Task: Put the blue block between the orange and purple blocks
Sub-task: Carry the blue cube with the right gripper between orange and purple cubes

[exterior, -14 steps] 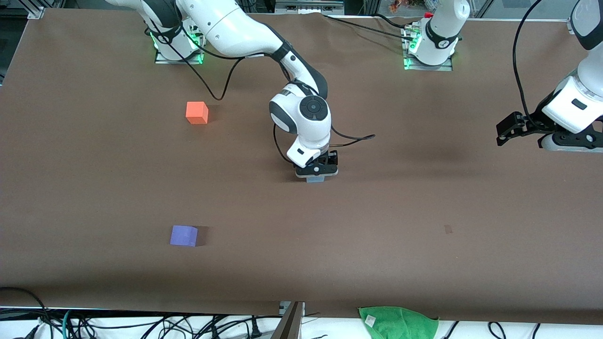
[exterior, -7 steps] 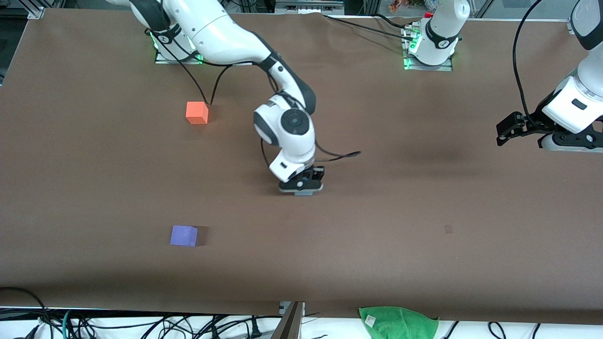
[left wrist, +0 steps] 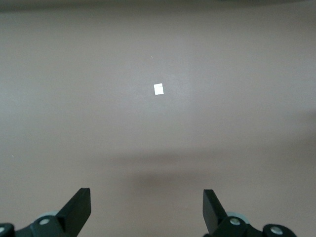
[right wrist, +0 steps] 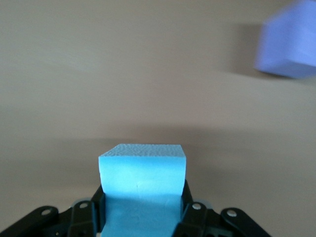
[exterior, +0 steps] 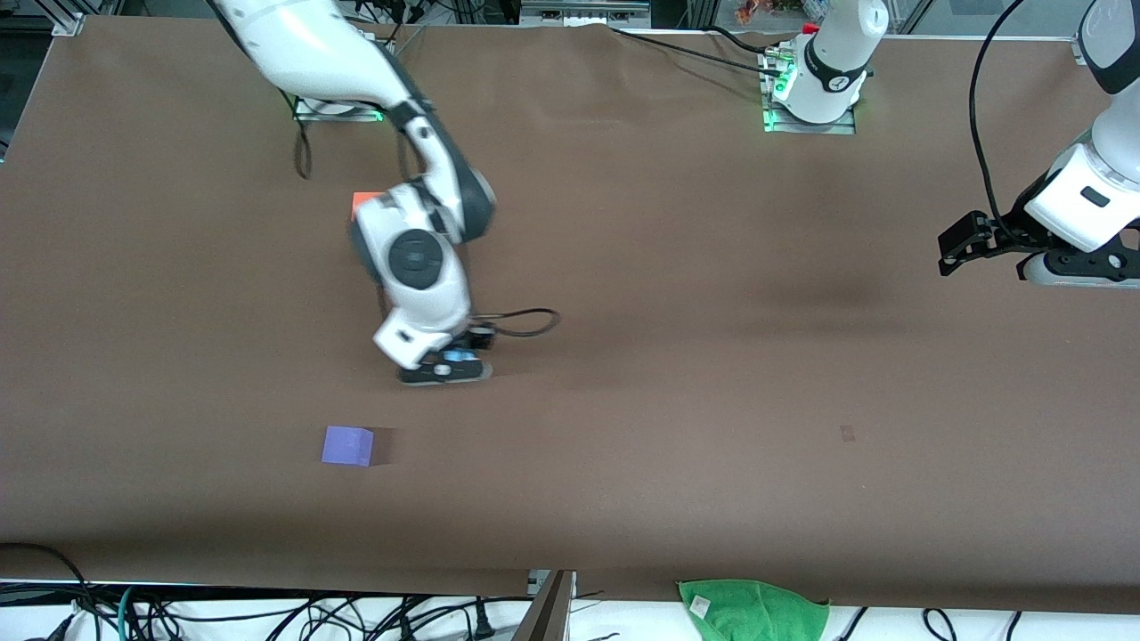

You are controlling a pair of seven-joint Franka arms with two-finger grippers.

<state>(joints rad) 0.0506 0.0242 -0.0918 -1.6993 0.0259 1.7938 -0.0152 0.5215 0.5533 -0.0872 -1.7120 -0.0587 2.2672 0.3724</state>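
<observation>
The right arm is reaching out from its base over the brown table cover [exterior: 677,374], its white wrist bending downward so that the right gripper [exterior: 443,367] is hanging above the bare cover, beside the stretch between the bright orange matte cube [exterior: 360,198] and the violet-purple matte cube [exterior: 347,445]. Its two black fingers [right wrist: 190,211] are pinching the small light sky-blue matte cube [right wrist: 142,183] from both sides. In the right wrist view this cube is showing a plain, finely grained top face and a smooth front face, with square edges and no markings; in the front view only a sliver of blue is peeking out under the wrist.

The orange cube is sitting farther from the front camera, mostly hidden by the right arm's wrist, with only a corner showing. The purple cube is resting on the cover nearer to the front camera, toward the right arm's end of the table, well apart from the held cube.

The left arm is waiting at its own end of the table, the left gripper [left wrist: 146,210] hovering above bare cover with its fingers spread wide and holding nothing. A small white square mark [left wrist: 158,89] is lying on the cover under it.
</observation>
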